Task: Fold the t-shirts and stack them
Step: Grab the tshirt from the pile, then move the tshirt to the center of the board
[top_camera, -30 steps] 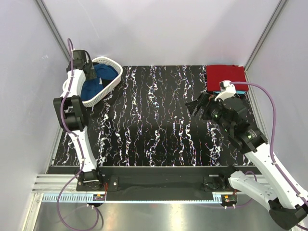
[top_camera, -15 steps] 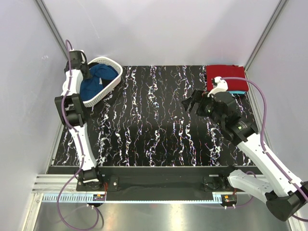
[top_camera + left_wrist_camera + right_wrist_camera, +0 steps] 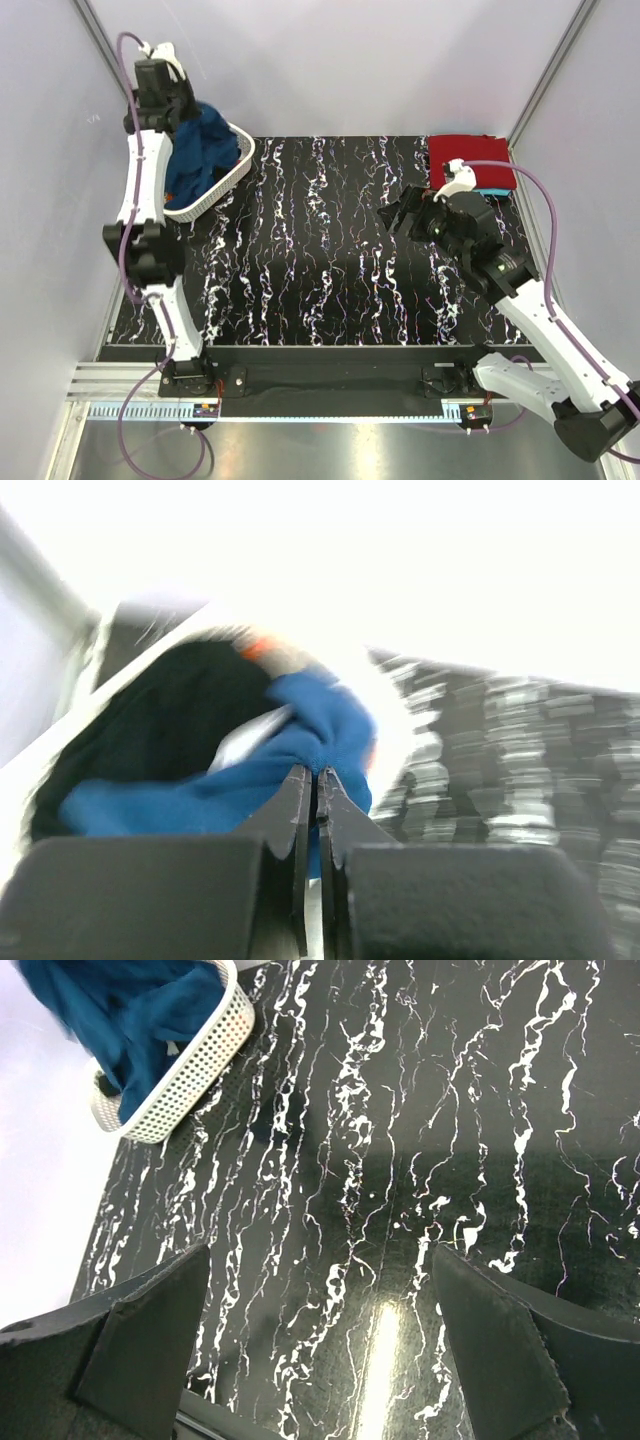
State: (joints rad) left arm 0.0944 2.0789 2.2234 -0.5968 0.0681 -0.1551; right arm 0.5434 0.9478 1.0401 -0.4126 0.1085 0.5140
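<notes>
Blue t-shirt [image 3: 200, 148], red t-shirt [image 3: 470, 158]

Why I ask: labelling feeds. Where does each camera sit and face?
Top external: above, behind the bases, looking down on table and basket; both arms show.
Left wrist: looks past left claw, shut on the blue shirt, into the basket.
Right wrist: faces across the table toward the basket; right claw open.
Shared: basket, blue shirt.

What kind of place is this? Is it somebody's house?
Probably a robot lab booth, not a house: plain white walls close in a black marbled table, and two robot arms are bolted at its near edge.
</notes>
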